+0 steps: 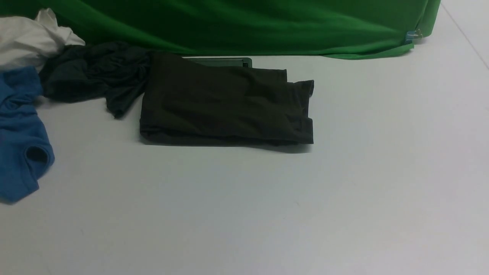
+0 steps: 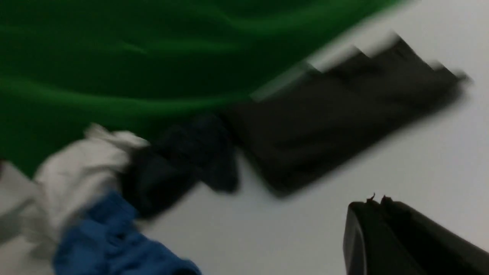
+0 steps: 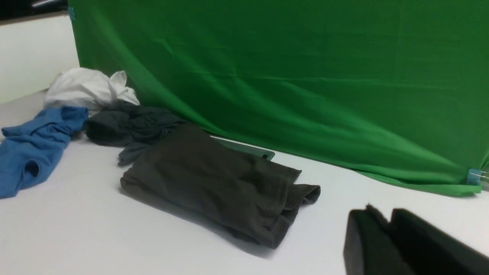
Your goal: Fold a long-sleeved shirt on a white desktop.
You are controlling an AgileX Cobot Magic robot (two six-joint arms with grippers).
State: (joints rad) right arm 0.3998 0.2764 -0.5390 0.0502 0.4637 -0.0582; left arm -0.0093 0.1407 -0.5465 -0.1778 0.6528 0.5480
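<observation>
The left gripper (image 2: 376, 200) is seen with its jaws pressed together on nothing, and the right gripper (image 3: 382, 215) shows its jaws nearly together with only a thin gap, nothing pinched; both are held clear above the white counter (image 1: 344, 198). The long-sleeved shirt (image 1: 225, 103) is laid folded into a flat rectangle towards the back of the counter, just in front of the green backdrop (image 1: 244, 23) and partly over a dark flat object (image 1: 225, 61). At the shirt's left edge a dark teal-grey garment (image 1: 95, 72) is bunched, with a blue garment (image 1: 21, 133) and a white cloth (image 1: 30, 38) further left.
</observation>
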